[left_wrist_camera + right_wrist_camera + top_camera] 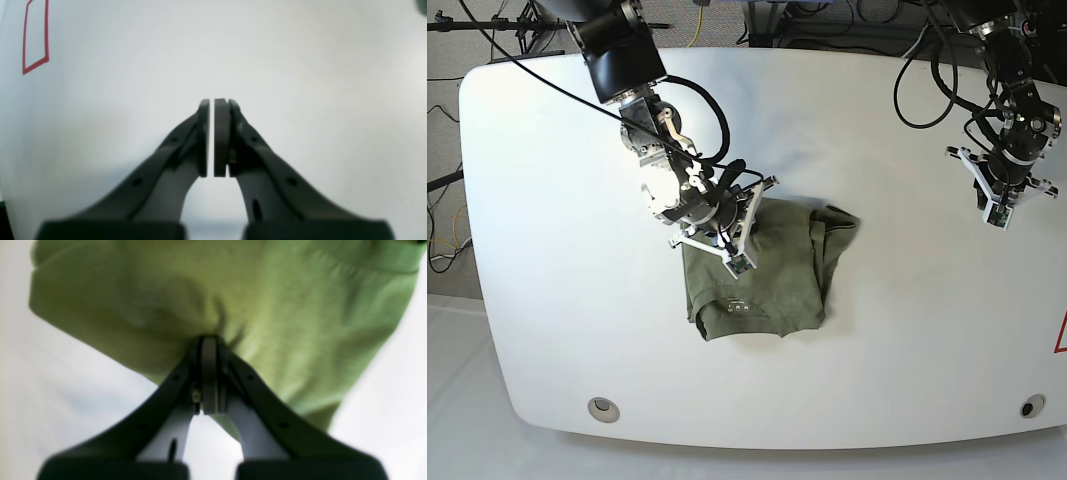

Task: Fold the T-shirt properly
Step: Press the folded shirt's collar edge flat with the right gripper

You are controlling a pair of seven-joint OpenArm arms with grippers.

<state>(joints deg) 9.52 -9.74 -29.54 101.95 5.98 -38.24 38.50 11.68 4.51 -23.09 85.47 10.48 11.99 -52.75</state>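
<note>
The olive-green T-shirt (pixel 762 275) lies partly folded on the middle of the white table (pixel 897 330), its pale label mark facing the near edge and a bunched fold at its right. My right gripper (pixel 717 225) sits on the shirt's far left corner. In the right wrist view its jaws (pixel 209 340) are shut at the cloth (pixel 283 323), and puckers radiate from the tips. Far to the right my left gripper (pixel 1005 185) hovers over bare table. Its pads (pixel 222 133) are shut with only a thin slit between them and hold nothing.
A red outlined mark (pixel 35 36) is drawn on the table near the left arm, at the right edge. Two round holes (pixel 604 407) (pixel 1027 406) sit near the front edge. Cables hang behind the far edge.
</note>
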